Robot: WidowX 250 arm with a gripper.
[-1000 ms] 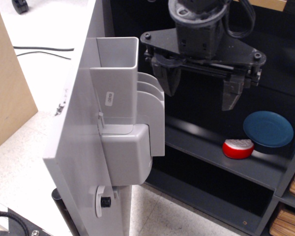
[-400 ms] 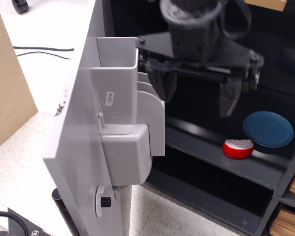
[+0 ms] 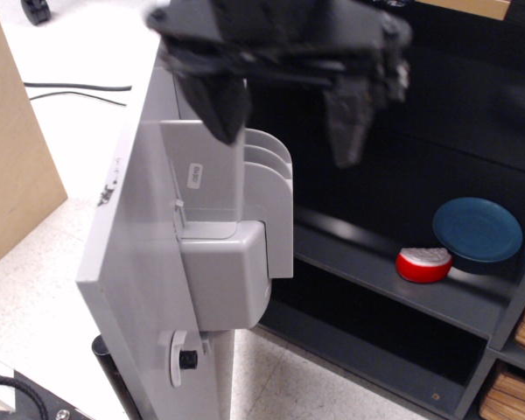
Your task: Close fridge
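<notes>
The fridge stands open. Its light grey door (image 3: 136, 262) swings out at the left, seen edge-on, with grey plastic bins (image 3: 236, 219) on its inner side. The dark interior (image 3: 420, 131) lies at the right with a grey shelf (image 3: 367, 267). My black gripper (image 3: 284, 118) is blurred at the top, open and empty, its left finger (image 3: 219, 105) over the top of the door bins and its right finger (image 3: 346, 122) in front of the dark interior.
A red-and-white item (image 3: 423, 263) and a blue plate (image 3: 478, 231) sit on the fridge shelf. A tan wooden panel (image 3: 13, 157) stands at the left. Black cables (image 3: 74, 87) lie on the white floor. Wooden slats (image 3: 512, 398) show at the bottom right.
My gripper has moved left and closer to the camera, from in front of the fridge interior to over the door's inner bins. The door has not visibly moved.
</notes>
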